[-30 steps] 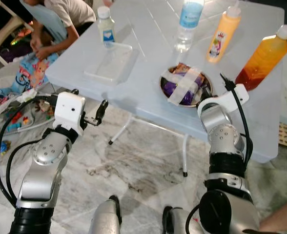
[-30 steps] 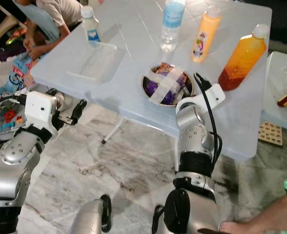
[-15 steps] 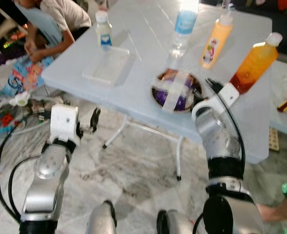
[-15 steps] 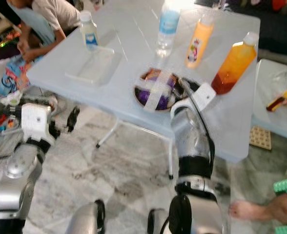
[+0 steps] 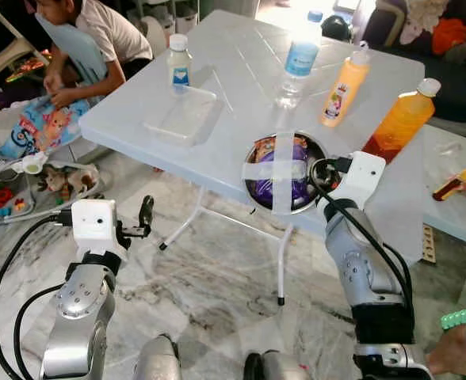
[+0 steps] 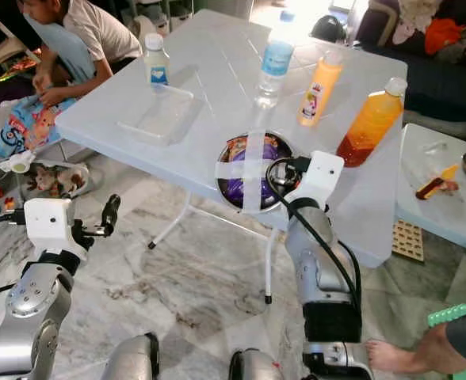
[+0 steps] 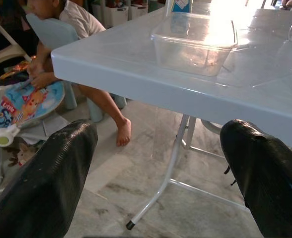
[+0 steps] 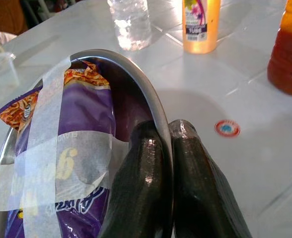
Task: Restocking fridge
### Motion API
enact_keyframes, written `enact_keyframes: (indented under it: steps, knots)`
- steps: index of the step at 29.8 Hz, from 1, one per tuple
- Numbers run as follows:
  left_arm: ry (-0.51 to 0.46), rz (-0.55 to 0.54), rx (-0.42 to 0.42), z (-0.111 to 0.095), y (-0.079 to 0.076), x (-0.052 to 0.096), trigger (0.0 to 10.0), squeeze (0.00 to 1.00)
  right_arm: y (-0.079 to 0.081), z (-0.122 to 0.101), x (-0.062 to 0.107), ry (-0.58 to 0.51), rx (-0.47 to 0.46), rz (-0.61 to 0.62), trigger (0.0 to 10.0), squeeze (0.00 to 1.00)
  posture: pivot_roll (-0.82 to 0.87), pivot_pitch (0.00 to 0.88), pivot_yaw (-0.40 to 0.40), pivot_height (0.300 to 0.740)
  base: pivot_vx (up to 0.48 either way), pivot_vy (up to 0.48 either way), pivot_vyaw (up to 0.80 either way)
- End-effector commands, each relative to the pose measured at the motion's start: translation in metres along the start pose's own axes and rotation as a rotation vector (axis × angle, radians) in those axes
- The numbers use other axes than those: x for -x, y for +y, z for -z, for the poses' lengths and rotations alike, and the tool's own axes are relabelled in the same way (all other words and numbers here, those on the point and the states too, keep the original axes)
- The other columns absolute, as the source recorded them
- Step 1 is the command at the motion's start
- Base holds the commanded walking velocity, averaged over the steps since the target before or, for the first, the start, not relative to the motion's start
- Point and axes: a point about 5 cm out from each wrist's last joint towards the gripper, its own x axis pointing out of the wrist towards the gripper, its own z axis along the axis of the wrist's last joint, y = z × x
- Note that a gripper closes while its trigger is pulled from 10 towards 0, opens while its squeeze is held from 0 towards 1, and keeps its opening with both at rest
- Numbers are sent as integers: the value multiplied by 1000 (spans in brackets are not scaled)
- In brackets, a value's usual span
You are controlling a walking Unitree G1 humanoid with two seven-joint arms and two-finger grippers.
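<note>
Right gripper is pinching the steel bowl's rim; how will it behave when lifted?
The bowl is held at one rim by the right gripper, so it will probably tilt. The tape should keep the snack packet in. Its metal rim may slip.

You can read "TUBE" on the label of the small orange bottle [image 8: 201,25] standing on the table [image 8: 265,163]; the print above it is too small to make out. On the purple snack packet [image 8: 81,148], taped into the metal bowl [image 8: 136,84], a yellow "6" shows through the tape

bottles [image 5: 342,87] crowd far side, near edge free
</note>
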Motion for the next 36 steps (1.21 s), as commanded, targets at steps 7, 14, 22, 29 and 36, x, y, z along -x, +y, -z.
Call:
enact_keyframes:
  steps: [7, 14, 22, 29, 36]
  knots:
    - [-25, -7, 5, -5, -3, -10, 10000, 0, 15, -15, -3, -33, 31, -88, 10000, 0, 47, 36, -100, 740, -229, 0, 0]
    - [-36, -12, -1, -6, -1, -14, 10000, 0, 16, -16, -9, -23, 184, -53, 10000, 0, 40, 37, -100, 740, -280, 0, 0]
    - [-35, -7, -5, -3, -4, -16, 10000, 0, 20, -14, -11, -31, 106, -146, 10000, 0, 39, 37, -109, 740, -269, 0, 0]
    - [-97, -84, -25, -17, 3, -19, 10000, 0, 28, -30, -16, -156, 232, -232, 10000, 0, 105, 25, -156, 740, -142, 0, 0]
    - [-145, -175, -59, -26, 22, 5, 10000, 0, 29, -40, -15, -238, 331, -281, 10000, 0, 157, 49, -157, 740, 0, 0, 114]
